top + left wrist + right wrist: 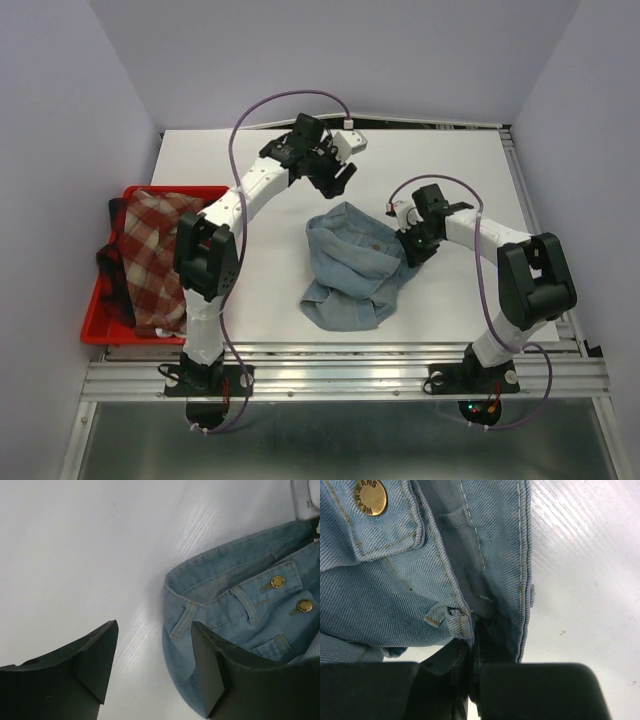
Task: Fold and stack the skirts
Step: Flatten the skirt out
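White-black arms (225, 205), apparently purple cables (290, 95)

Robotics lab test cell — white table (450, 170), plain pale walls (60, 100) boxing three sides, aluminium rail frame (340, 378), left arm (205, 255) and right arm (530, 280) bolted on.

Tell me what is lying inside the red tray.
The red tray holds a brick-red and cream check skirt. It lies over a darker plaid cloth, which shows only along the left side. The left arm covers the tray's right part, and the tray floor is hidden.
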Robot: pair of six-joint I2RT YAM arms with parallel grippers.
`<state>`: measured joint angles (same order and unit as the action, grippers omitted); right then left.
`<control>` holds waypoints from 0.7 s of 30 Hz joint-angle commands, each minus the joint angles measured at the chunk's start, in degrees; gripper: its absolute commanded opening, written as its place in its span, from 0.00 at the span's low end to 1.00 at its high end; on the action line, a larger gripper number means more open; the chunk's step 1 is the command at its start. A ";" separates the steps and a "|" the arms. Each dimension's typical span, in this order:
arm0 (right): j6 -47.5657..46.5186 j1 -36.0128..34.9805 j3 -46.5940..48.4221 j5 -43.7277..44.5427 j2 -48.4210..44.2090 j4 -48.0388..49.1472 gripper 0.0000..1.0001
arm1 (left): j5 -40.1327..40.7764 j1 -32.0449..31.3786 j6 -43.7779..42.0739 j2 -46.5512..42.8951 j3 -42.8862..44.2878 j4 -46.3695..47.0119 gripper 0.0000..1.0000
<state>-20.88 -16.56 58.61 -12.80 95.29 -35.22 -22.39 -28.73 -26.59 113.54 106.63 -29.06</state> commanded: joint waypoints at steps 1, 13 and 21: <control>0.67 0.21 3.18 0.05 0.60 0.33 0.13 | 3.49 -2.82 -1.98 4.85 2.00 -2.93 0.72; 1.46 1.79 4.58 0.14 1.57 0.51 0.41 | 11.75 -5.63 -1.45 10.12 -0.02 -0.65 0.93; 0.41 4.51 6.07 3.56 3.06 0.33 0.10 | 13.08 -3.62 0.04 7.94 1.64 0.32 0.05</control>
<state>-19.77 -14.41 61.06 -12.38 98.15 -35.51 -10.13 -33.89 -27.53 124.77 106.85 -30.11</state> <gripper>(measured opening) 0.146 0.191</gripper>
